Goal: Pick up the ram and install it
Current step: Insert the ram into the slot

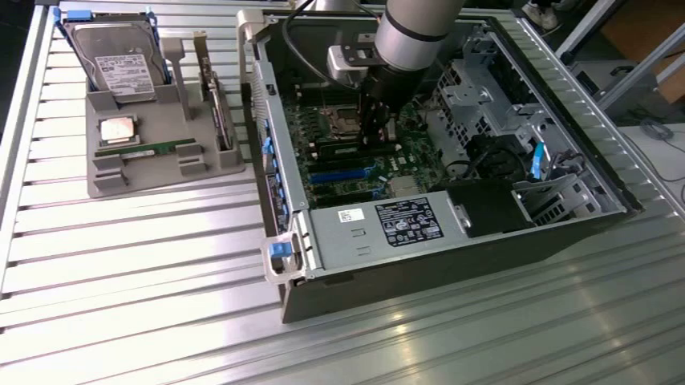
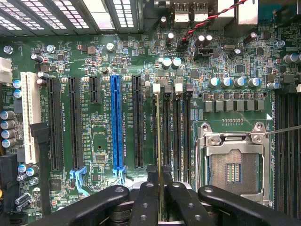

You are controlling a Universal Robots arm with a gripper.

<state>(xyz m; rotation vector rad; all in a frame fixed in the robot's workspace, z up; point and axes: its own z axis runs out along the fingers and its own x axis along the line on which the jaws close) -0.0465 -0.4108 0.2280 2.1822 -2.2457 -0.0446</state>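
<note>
Nearest lay the ribbed aluminium surface (image 1: 139, 265), pale light streaked across its slats. On it stood the open dark metal computer case (image 1: 428, 273), its near end taken up by a silver box-shaped power supply (image 1: 364, 233) with a black label. Beyond that lay the green motherboard (image 1: 342, 172).

The grey robot arm (image 1: 418, 32) reached down into the case, with the black gripper (image 1: 377, 128) low over the board. In the wrist view the gripper (image 2: 160, 172) was nearly closed, its fingers (image 2: 146, 197) pinching the ram (image 2: 160, 136), a thin green stick seen edge-on. The ram ran in line with the black memory slots (image 2: 176, 132), between the long blue expansion slot (image 2: 117, 122) and the square silver processor socket (image 2: 233, 162). Whether it was seated in a slot could not be told.

On the exterior view's left, well apart from the gripper, a grey moulded holder (image 1: 160, 172) sat on the surface just beside the case. A second narrow green stick (image 1: 160, 147) lay flat in it, a square silver processor chip (image 1: 118, 128) sat behind that, and at the far end a large silver hard drive (image 1: 118, 56) with a white label leaned upright.

At the far right, past the case, slanted aluminium frame bars (image 1: 631, 56) stood, and a pale side bench (image 1: 663, 152) with thin cables on it.
</note>
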